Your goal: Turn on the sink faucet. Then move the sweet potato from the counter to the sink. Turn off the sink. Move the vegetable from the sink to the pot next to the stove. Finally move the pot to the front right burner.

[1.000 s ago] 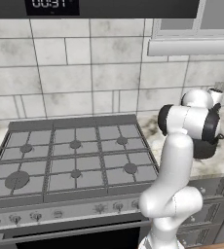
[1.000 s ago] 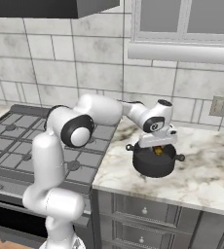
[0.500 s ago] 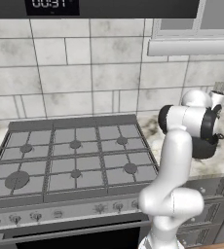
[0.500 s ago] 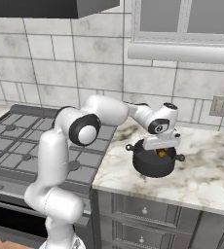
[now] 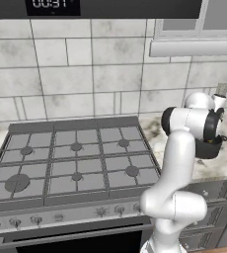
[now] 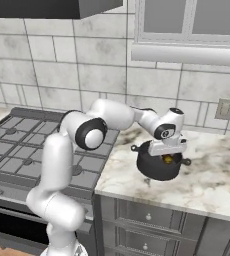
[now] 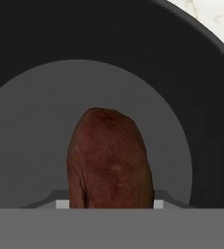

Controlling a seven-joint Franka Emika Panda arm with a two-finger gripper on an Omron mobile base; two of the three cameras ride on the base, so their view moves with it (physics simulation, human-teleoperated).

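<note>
1. Right base view is showing one black pot (image 6: 159,165) sitting on the marble counter (image 6: 207,185), just right of the stove (image 6: 17,145), with two small side handles.
2. One gripper (image 6: 167,159) is reaching down into the pot's mouth from above.
3. Hand view is looking straight into the pot (image 7: 192,73) and showing one sweet potato (image 7: 109,160) against its grey floor; the right base view is showing part of it under the gripper.
4. The sweet potato is lying between the fingers, which are clasping it.
5. Left base view is showing six burners on the stove (image 5: 76,158), the front right burner (image 5: 132,171) bare, and the arm covering most of the pot (image 5: 208,148).
</note>
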